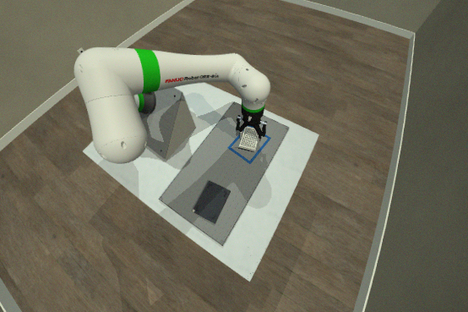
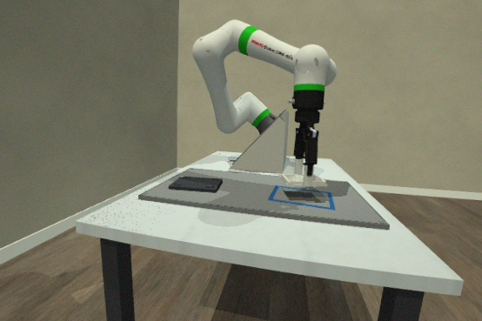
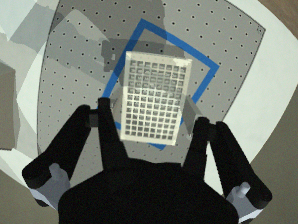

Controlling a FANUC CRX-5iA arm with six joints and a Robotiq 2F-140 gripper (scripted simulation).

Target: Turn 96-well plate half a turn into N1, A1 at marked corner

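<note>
Exterior view | I hold the 96-well plate (image 2: 303, 179) clear above B1 (image 2: 278, 192), for turning | jaws clamped on its long sides, part-open | N1 (image 2: 196, 183) vacant, far left.

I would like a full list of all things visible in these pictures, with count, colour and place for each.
96-well plate: one, white, held above the taped outline, off the deck.
Bench spot B1: one, blue outline, far half of the deck.
Plate nest N1: one, black, near end of the deck, no plate in it.
Deck: one, grey, on the table.
Table: one, white top, dark legs.
Arm mount: one, grey wedge, on the table.
Arm: one, white with green bands.
End effector: one, black, shut on the plate.
</note>
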